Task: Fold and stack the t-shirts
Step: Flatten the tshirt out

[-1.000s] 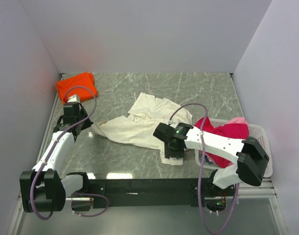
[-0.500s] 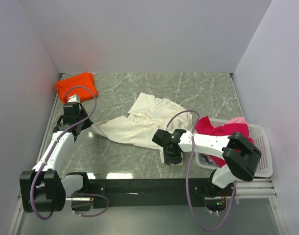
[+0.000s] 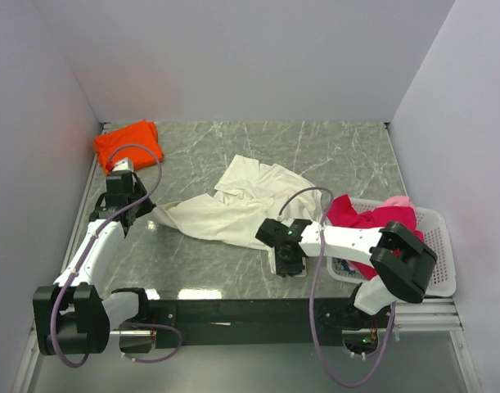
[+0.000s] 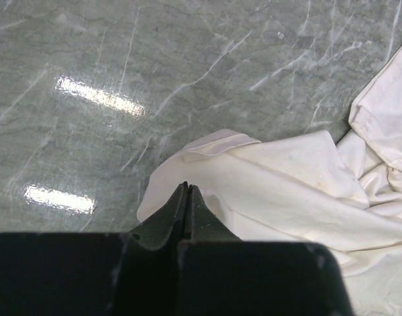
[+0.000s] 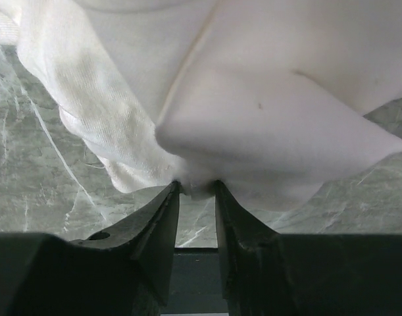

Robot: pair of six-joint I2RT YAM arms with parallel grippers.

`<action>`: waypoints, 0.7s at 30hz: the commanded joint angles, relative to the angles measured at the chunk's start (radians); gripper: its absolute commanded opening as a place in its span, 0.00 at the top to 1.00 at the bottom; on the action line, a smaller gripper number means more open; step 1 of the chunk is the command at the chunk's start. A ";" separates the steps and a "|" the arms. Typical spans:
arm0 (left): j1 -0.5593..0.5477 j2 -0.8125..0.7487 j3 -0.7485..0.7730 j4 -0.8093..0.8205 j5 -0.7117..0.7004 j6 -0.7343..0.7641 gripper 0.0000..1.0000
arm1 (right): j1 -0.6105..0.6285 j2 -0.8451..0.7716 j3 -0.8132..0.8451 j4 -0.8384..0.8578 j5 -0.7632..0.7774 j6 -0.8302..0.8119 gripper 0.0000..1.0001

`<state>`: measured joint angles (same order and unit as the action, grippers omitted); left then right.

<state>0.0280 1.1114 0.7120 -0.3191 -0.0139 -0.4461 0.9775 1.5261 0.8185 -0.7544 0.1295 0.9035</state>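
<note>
- Two tools, we see, flank the cream t-shirt (image 3: 233, 205) crumpled mid-worktop (image 3: 331, 147).
- Left tool (image 4: 186, 191): fully closed over its edge.
- Right tool (image 5: 195, 191): part open at its near hem.

Green marble-patterned table (image 3: 348, 155): crumpled cream cloth t-shirt (image 3: 233, 209) at centre, folded orange t-shirt (image 3: 128, 143) at ten o'clock, white lattice basket (image 3: 436, 246) at four.

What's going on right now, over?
Left gripper shut on cream t-shirt edge. Right gripper part open at its near corner. Orange t-shirt folded. Nothing blocking.
</note>
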 commanded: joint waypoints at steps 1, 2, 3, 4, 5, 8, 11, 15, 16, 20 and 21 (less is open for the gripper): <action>-0.003 0.001 0.014 0.025 0.017 0.017 0.99 | 0.004 -0.006 -0.074 0.032 -0.017 0.032 0.66; -0.003 0.004 0.014 0.022 0.017 0.017 0.99 | 0.003 -0.009 -0.078 0.032 -0.018 0.037 0.66; -0.003 0.007 0.015 0.017 -0.010 0.015 0.99 | 0.003 -0.014 -0.082 0.033 -0.019 0.037 0.67; -0.003 0.010 0.017 0.014 -0.023 0.014 0.99 | 0.001 -0.021 -0.087 0.038 -0.022 0.038 0.67; -0.005 0.014 0.018 0.011 -0.027 0.015 0.99 | 0.003 -0.026 -0.093 0.047 -0.028 0.040 0.67; -0.003 0.021 0.021 0.005 -0.031 0.015 0.99 | 0.000 -0.040 -0.105 0.062 -0.036 0.043 0.66; -0.003 0.019 0.020 0.006 -0.031 0.014 0.99 | -0.008 -0.070 -0.125 0.075 -0.047 0.046 0.64; -0.003 0.019 0.020 0.009 -0.029 0.015 0.99 | -0.042 -0.132 -0.169 0.105 -0.068 0.046 0.64; -0.003 0.019 0.020 0.008 -0.029 0.015 0.99 | -0.060 -0.153 -0.180 0.121 -0.079 0.043 0.64; -0.003 0.019 0.020 0.009 -0.026 0.015 0.99 | -0.103 -0.190 -0.216 0.144 -0.090 0.032 0.64; -0.003 0.019 0.020 0.009 -0.026 0.014 0.99 | -0.109 -0.192 -0.214 0.147 -0.090 0.028 0.64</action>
<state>0.0280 1.1320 0.7120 -0.3222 -0.0315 -0.4461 0.8917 1.3312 0.6472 -0.6060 0.0425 0.9356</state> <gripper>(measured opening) 0.013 0.358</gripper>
